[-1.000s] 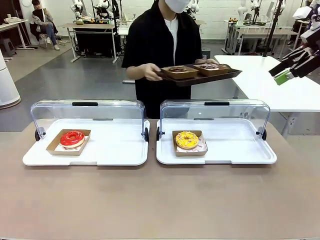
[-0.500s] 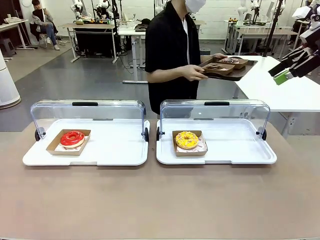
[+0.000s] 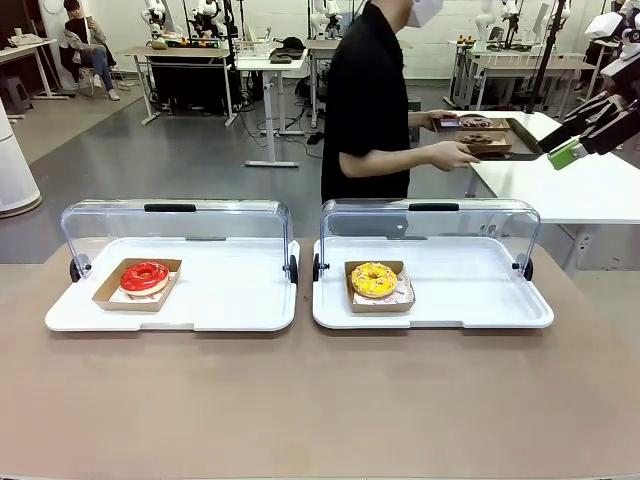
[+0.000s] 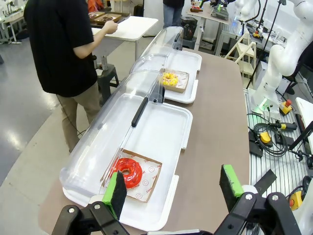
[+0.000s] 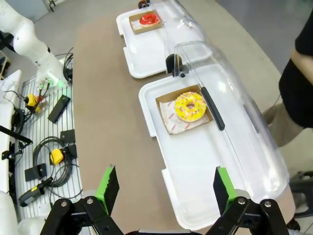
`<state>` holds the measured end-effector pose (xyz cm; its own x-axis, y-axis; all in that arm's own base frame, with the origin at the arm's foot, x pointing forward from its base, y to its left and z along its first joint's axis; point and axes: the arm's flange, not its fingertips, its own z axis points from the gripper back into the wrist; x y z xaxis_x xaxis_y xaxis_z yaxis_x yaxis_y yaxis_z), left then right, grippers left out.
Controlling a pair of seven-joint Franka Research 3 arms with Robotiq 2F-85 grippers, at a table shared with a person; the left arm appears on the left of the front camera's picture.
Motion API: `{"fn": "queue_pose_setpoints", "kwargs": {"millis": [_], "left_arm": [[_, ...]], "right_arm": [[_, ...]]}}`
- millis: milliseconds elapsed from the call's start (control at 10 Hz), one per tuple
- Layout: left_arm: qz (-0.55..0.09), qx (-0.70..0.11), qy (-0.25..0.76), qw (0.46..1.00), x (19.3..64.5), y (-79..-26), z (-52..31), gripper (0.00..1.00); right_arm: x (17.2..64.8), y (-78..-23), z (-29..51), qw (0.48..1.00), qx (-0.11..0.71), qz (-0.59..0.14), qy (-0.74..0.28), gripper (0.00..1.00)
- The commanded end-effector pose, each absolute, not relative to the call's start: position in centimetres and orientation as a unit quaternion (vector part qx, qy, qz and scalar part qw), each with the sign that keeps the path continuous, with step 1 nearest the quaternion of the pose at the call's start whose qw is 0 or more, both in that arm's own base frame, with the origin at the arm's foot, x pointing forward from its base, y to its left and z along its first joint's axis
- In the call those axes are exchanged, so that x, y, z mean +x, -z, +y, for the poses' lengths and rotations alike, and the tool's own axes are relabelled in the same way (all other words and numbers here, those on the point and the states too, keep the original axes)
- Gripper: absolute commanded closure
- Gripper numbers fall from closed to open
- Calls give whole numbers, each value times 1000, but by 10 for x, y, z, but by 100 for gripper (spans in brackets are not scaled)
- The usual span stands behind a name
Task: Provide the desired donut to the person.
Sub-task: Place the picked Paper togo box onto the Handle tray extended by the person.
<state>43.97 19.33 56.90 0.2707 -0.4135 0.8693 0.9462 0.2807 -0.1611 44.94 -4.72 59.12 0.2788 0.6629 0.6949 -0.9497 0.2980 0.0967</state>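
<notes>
A red-glazed donut [image 3: 145, 277] in a cardboard tray sits on the left white tray [image 3: 230, 300]. A yellow sprinkled donut [image 3: 374, 280] in its cardboard tray sits on the right white tray [image 3: 470, 295]. The person [image 3: 370, 100] in a black top stands side-on behind the table, hands on a brown tray of donuts [image 3: 485, 137] at a white side table. My right gripper [image 3: 575, 140] hangs high at the right edge, open and holding nothing. My left gripper [image 4: 173, 188] is open above the table, facing the red donut [image 4: 128, 172]. The right wrist view looks down on the yellow donut [image 5: 190, 106].
Both trays have clear lids [image 3: 175, 225] swung up at the back, each with a black handle. A white side table [image 3: 560, 170] stands at the far right behind my table. The brown tabletop [image 3: 320, 400] in front of the trays is bare.
The person has turned away from my table toward the right and carried the brown tray of donuts over to the white side table. Neither gripper has moved.
</notes>
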Motion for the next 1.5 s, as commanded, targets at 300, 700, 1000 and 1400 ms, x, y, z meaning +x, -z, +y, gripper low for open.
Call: {"fn": "queue_pose_setpoints", "kwargs": {"millis": [300, 700, 1000, 1400], "left_arm": [[-371, -360, 480, 709, 439, -571, 193, 0], [-371, -360, 480, 709, 439, -571, 193, 0], [-371, -360, 480, 709, 439, -571, 193, 0], [-371, -360, 480, 709, 439, -571, 193, 0]], "right_arm": [[473, -614, -108, 744, 230, -337, -530, 0], [493, -617, -124, 678, 312, -331, -577, 0], [493, -617, -124, 673, 313, -310, -594, 0], [489, -611, -117, 684, 310, -320, -578, 0]]}}
